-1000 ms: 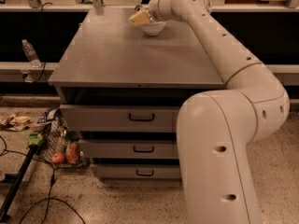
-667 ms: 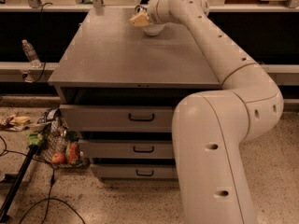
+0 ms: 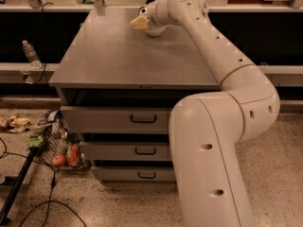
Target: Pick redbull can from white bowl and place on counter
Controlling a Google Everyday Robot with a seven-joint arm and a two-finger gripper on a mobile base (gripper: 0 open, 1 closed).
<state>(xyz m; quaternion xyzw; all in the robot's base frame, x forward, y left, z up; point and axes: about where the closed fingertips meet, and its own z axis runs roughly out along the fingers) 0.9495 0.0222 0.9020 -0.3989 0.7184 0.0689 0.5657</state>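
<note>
Since one second ago the thick cream-white robot arm (image 3: 213, 46) has moved its big lower link a little toward the left of the view, while the tan-tipped gripper (image 3: 140, 22) stays at almost the same spot. It hangs at the far edge of the wide flat grey matte counter (image 3: 128, 60), about 12 o'clock from the counter's middle, with its tip pointing toward 9 o'clock. Just at its 4 o'clock side sits the small round white ceramic bowl (image 3: 156, 30), partly covered by the wrist. Whether the gripper is spread or pressed together, I cannot tell. The slim silver and blue redbull can I cannot make out; the wrist hides the inside of the bowl. Under the counter are three grey drawers (image 3: 143, 118) with black handles. At 9 o'clock from the counter a clear plastic water bottle (image 3: 31, 53) stands upright on the long pale ledge (image 3: 14, 67). On the floor at 8 o'clock lies a wire basket (image 3: 59, 148) with red and green items
</note>
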